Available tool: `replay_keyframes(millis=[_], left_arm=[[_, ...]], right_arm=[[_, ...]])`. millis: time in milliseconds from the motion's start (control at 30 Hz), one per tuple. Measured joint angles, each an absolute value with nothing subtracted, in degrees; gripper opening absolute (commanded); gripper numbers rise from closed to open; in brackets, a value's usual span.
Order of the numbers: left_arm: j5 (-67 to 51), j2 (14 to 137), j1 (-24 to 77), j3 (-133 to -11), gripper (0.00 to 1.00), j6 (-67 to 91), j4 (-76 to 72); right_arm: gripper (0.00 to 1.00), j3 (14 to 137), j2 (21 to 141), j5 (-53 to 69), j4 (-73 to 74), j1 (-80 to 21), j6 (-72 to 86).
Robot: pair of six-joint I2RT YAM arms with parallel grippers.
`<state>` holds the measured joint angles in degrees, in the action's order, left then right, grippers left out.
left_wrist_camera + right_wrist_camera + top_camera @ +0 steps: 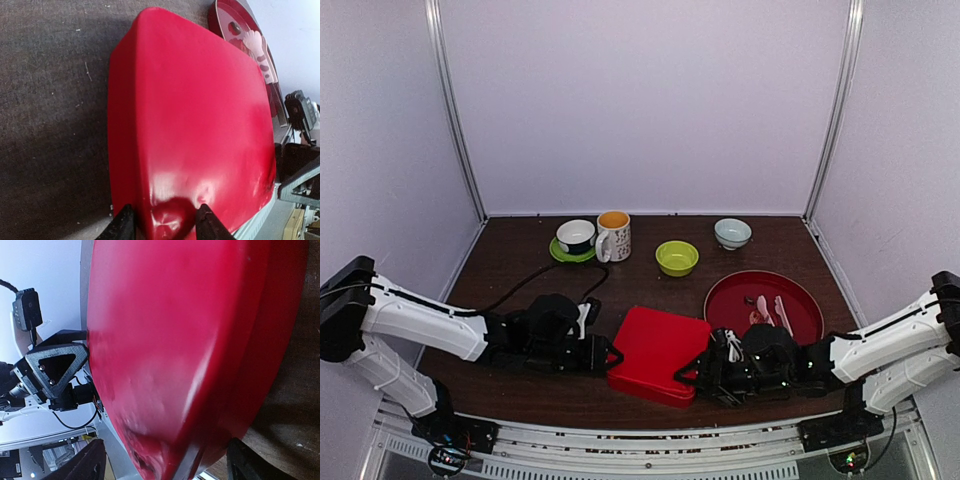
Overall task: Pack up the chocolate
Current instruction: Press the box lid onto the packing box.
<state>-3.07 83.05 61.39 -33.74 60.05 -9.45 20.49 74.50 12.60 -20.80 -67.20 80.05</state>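
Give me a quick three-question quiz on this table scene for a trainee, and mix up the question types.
1. True or false: the red box lies closed between the left pincer and the right pincer.
2. What lies on the round red tray? A: a mug. B: pink-handled tongs and knife. C: a green bowl.
3. Fill in: beside the mug, a cup stands on a ____ saucer.
Key: 1 true; 2 B; 3 green.
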Motion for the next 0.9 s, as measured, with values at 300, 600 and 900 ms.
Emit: replay_keyframes(millis=[300,600,900], left_arm=[[-6.17,79.90,55.64,-37.10,0.52,53.34,-0.30],[-8.16,81.54,47.07,-45.93,0.64,43.55,2.92],[-11.33,90.17,44.16,-51.48,0.74,38.24,-0.36]], right_arm=[[0.82,18.28,71.07,11.14,-18.72,-68.82,86.35],[0.79,17.80,66.50,7.64,-14.31,-70.85,93.17],[0.77,16.10,66.61,4.51,-17.89,-73.63,101.86]])
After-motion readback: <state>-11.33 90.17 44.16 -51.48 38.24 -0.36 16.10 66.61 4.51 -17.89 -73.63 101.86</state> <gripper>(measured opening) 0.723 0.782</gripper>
